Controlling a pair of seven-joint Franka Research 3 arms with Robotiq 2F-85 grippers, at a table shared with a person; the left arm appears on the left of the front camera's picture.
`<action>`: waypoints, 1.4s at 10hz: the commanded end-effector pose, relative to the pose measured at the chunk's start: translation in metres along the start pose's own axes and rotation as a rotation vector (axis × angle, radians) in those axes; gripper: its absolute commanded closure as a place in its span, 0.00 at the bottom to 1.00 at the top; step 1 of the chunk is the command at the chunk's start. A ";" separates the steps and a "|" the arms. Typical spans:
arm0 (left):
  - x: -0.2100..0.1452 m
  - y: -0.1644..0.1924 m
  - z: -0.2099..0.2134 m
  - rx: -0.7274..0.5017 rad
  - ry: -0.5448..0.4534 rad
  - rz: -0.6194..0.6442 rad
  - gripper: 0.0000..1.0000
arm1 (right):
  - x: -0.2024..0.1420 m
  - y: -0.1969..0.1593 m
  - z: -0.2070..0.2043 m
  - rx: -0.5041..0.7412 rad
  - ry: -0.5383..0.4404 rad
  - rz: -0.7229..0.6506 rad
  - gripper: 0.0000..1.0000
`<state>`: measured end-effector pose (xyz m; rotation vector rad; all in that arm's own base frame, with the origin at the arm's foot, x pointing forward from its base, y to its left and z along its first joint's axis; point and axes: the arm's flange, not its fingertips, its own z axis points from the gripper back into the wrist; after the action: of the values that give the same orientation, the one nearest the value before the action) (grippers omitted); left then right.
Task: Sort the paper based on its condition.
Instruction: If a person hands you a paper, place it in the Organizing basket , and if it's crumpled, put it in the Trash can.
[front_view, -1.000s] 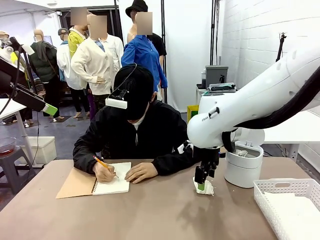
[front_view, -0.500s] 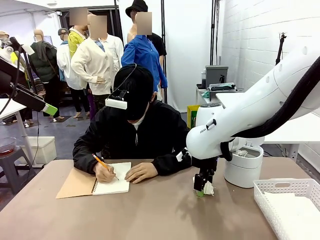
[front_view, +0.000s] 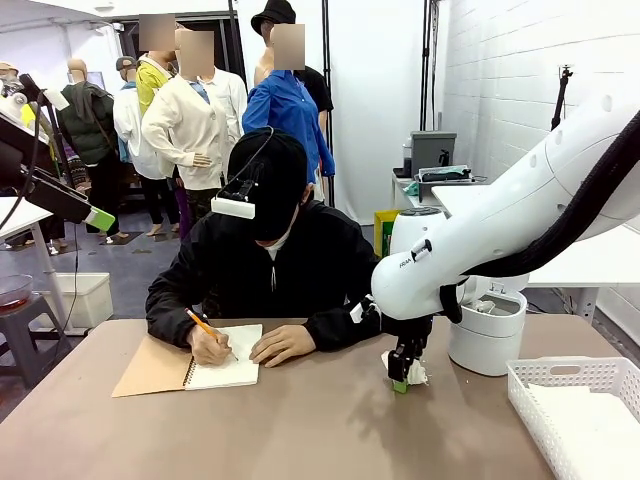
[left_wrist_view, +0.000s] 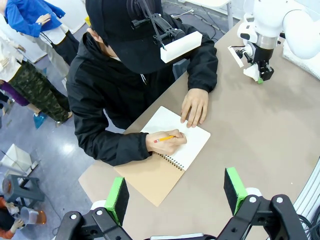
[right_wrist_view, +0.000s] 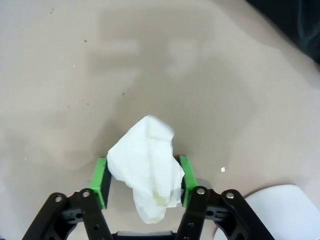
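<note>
At the left, the left gripper (left_wrist_view: 176, 192) hangs high above the table (front_view: 300, 430) with its green pads (left_wrist_view: 118, 198) wide apart and nothing between them. Below it lies an open notebook (front_view: 190, 368), its brown cover folded out to the left. A person across the table writes on the notebook's white page with a pencil (front_view: 200, 324) in one hand (front_view: 208, 345), while the other hand (front_view: 283, 345) lies flat beside the page. Right of centre, the right gripper (front_view: 400, 375) points down close to the tabletop, clamped on a crumpled wad (right_wrist_view: 145, 160) of white paper. Both pads press its sides, though whether it is clear of the surface I cannot tell. Just beyond stands a round white bin (front_view: 487, 335), and at the right edge a white basket (front_view: 570, 368).
</note>
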<state>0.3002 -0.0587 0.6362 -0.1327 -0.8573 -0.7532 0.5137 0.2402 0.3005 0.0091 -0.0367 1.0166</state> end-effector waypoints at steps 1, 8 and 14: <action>0.000 0.000 0.000 0.005 0.003 0.001 0.00 | 0.002 0.003 0.006 -0.058 -0.004 0.002 0.84; 0.000 0.000 0.000 0.005 0.003 0.001 0.00 | -0.002 0.058 0.129 -0.042 -0.064 0.034 0.84; 0.000 0.000 0.000 0.005 0.003 0.001 0.00 | -0.018 0.059 0.262 0.010 -0.231 -0.044 0.84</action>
<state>0.3003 -0.0586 0.6361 -0.1329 -0.8572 -0.7531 0.4446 0.2551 0.5547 0.0955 -0.2460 0.9732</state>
